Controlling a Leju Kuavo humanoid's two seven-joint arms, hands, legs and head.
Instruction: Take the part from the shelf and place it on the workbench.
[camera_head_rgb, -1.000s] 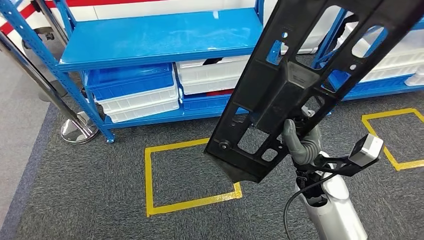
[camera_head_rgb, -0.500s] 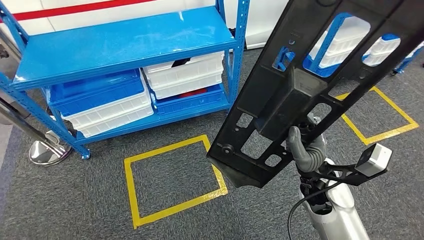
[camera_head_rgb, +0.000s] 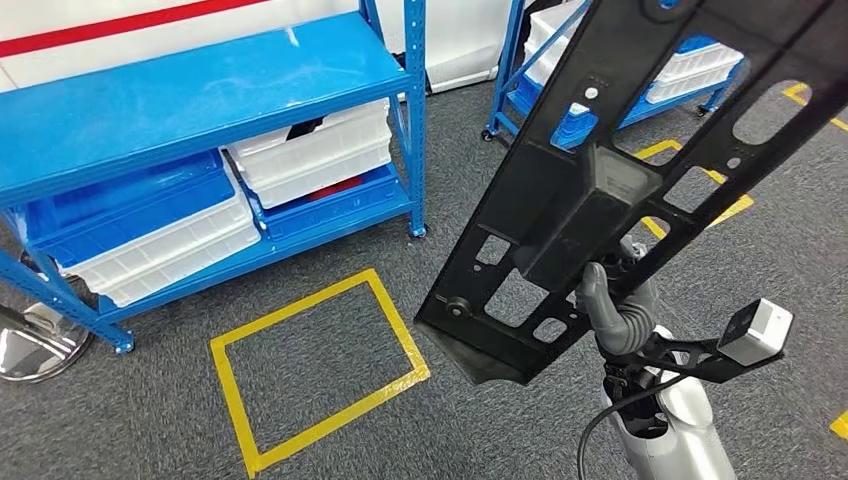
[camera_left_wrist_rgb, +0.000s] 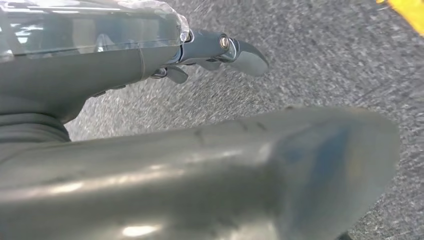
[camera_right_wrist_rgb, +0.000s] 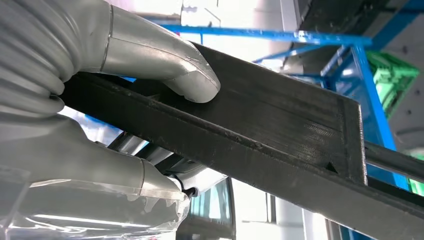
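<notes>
Warehouse, blue shelving, stacked bins

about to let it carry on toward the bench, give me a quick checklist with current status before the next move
1. Right hand grips the black part: ok; in the right wrist view the thumb presses on the part's edge.
2. Part off the blue shelf rack: ok, it is held up over the grey carpet.
3. Left hand free: ok, nothing in it, fingers apart above the carpet.
4. Workbench located: cannot tell, none can be made out.
5. Path ahead: cannot tell, the part hides much of the head view's right side.
6. Yellow floor square free of objects: ok.
</notes>
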